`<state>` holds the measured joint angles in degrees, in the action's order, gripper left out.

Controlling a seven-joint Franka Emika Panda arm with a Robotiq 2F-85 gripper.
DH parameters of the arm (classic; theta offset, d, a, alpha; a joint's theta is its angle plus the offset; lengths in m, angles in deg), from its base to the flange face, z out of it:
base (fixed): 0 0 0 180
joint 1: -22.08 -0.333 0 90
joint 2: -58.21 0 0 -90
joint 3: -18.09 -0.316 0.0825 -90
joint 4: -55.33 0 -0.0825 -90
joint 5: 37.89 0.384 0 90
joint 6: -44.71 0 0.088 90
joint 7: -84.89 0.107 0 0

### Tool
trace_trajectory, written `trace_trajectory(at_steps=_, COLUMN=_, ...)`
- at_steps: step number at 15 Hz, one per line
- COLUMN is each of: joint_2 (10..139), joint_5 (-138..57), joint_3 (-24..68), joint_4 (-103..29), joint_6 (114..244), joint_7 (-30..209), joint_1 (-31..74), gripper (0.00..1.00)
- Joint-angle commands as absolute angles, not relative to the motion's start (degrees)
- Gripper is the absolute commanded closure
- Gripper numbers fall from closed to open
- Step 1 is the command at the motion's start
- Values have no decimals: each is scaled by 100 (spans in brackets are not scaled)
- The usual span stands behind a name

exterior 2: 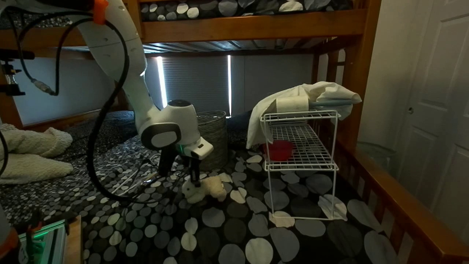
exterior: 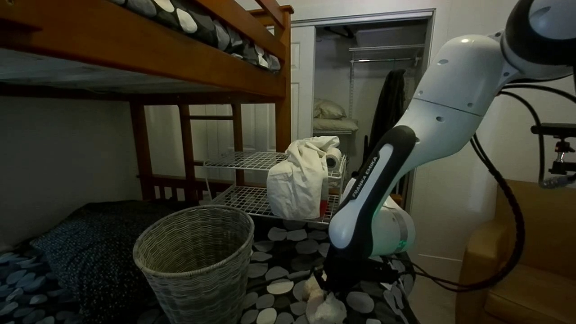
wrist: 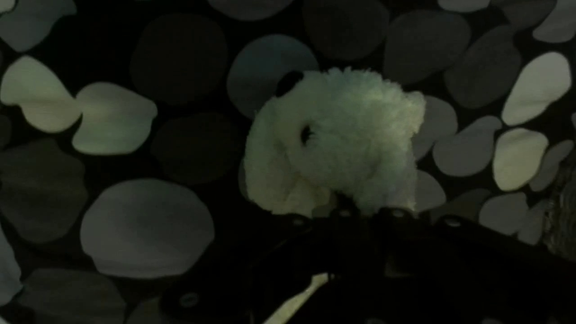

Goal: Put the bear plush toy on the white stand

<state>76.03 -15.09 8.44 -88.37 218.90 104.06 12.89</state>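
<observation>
The bear plush toy (exterior 2: 207, 189) lies on the spotted bedspread (exterior 2: 236, 227) beneath the gripper (exterior 2: 195, 183), whose jaws stand close together and seem to pinch the toy's head end. In an exterior view the toy's long axis runs left to right, pale head left, tan body toward the white stand (exterior 2: 313, 150), well apart on the right; the carry likely calls for a lift, then travel to the wicker basket. An exterior view shows the jaws' spacing. An exterior view shows a red bowl (exterior 2: 281, 151) within the stand, elsewhere mostly hidden by the white cloth (exterior: 297, 180).
</observation>
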Motion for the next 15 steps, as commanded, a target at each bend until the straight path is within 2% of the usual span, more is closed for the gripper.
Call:
trace_trajectory(at_steps=1, joint_2=6212, joint_5=-2395, joint_3=1516, joint_4=-9637, joint_6=22065, joint_7=10624, joint_1=710, gripper=98)
trace_trajectory(at_steps=4, joint_2=5308, joint_5=-3397, joint_3=1964, joint_4=-9729, joint_6=21785, joint_7=10872, joint_1=493, gripper=97)
trace_trajectory(at_steps=5, joint_2=6072, joint_5=-2843, joint_3=1686, joint_4=-9376, joint_6=22009, joint_7=10572, joint_1=660, gripper=98)
trace_trajectory(at_steps=6, joint_2=5853, joint_5=-2928, joint_3=1728, joint_4=-9404, joint_6=21958, joint_7=10631, joint_1=643, gripper=92)
trace_trajectory(at_steps=7, joint_2=5806, joint_5=-2916, joint_3=1722, joint_4=-9405, joint_6=21947, joint_7=10625, joint_1=646, gripper=92)
trace_trajectory(at_steps=8, joint_2=5846, joint_5=-2915, joint_3=1721, joint_4=-9405, joint_6=21947, joint_7=10625, joint_1=646, gripper=98)
trace_trajectory(at_steps=10, joint_2=6184, joint_5=-2090, joint_3=1304, joint_4=-9263, joint_6=22541, joint_7=9941, joint_1=417, gripper=98)
trace_trajectory(at_steps=12, joint_2=6197, joint_5=-2545, joint_3=969, joint_4=-9002, joint_6=22942, joint_7=10023, joint_1=567, gripper=98)
trace_trajectory(at_steps=15, joint_2=5847, joint_5=-2990, joint_3=1107, joint_4=-8770, joint_6=23046, joint_7=9842, joint_1=199, gripper=98)
